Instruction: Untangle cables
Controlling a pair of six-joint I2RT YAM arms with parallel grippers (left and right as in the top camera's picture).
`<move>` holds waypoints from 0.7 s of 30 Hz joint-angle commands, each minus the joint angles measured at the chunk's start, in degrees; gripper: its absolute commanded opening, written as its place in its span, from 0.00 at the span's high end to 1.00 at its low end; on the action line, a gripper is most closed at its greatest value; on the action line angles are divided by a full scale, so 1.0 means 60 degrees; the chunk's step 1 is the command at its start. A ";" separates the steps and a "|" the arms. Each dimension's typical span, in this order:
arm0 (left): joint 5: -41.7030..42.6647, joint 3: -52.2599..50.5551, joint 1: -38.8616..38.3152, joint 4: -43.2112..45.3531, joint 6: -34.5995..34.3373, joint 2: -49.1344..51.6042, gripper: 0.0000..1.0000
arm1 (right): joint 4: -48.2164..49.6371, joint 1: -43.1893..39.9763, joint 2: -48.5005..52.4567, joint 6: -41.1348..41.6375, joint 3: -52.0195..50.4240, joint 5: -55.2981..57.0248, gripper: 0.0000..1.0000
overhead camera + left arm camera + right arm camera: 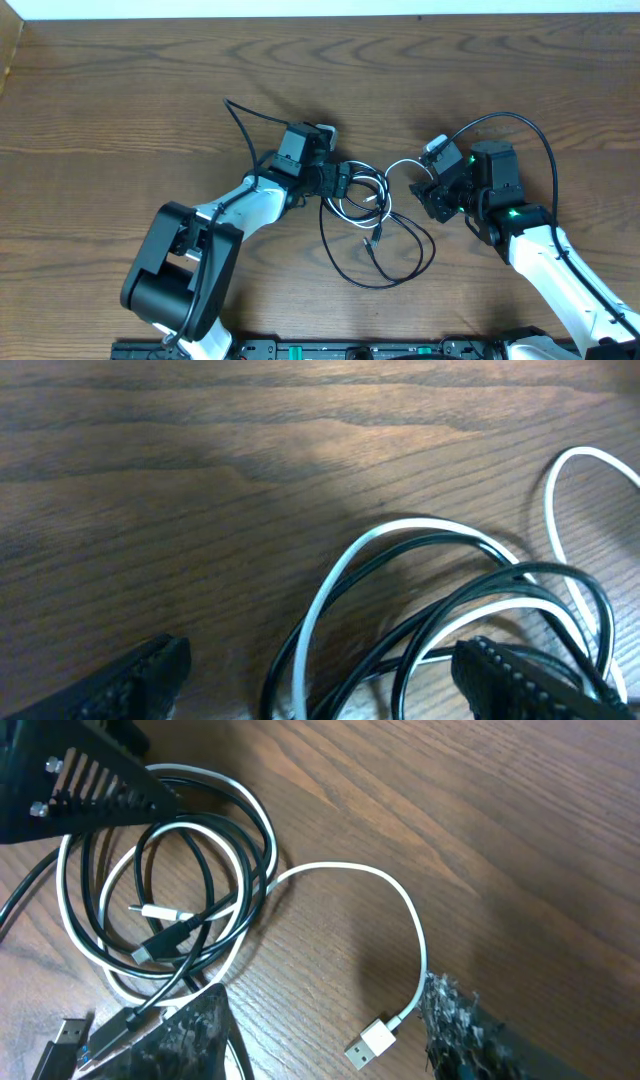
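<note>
Overhead, the two cables lie looped through each other in the middle of the counter (120, 90). The black cable (384, 286) throws its biggest loop toward the near edge, and the white cable (345, 867) runs out of the coil to the right. The left claw (340, 183) sits at the left rim of the coil. The left wrist view shows its fingers spread wide with strands of both cables lying between them, so it is released and grips nothing. The right claw (330, 1040) is also released. Its fingers stand apart on either side of the white cable's free plug (370, 1042), which lies flat on the counter just beside the right-hand finger, with the cord well below that finger. That free white tail lies roughly left to right, from the coil toward the right arm, which is much the nearer arm to it. I judge the next move to be closing the left claw on the strands between its fingers. The risk is that the black loops drag along with the white cable.
</note>
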 commanded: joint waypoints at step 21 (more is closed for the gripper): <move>-0.0055 -0.0076 -0.1191 -0.0874 0.0382 -0.0040 0.92 | -0.0004 -0.0022 0.0000 0.0022 0.0055 0.0036 0.41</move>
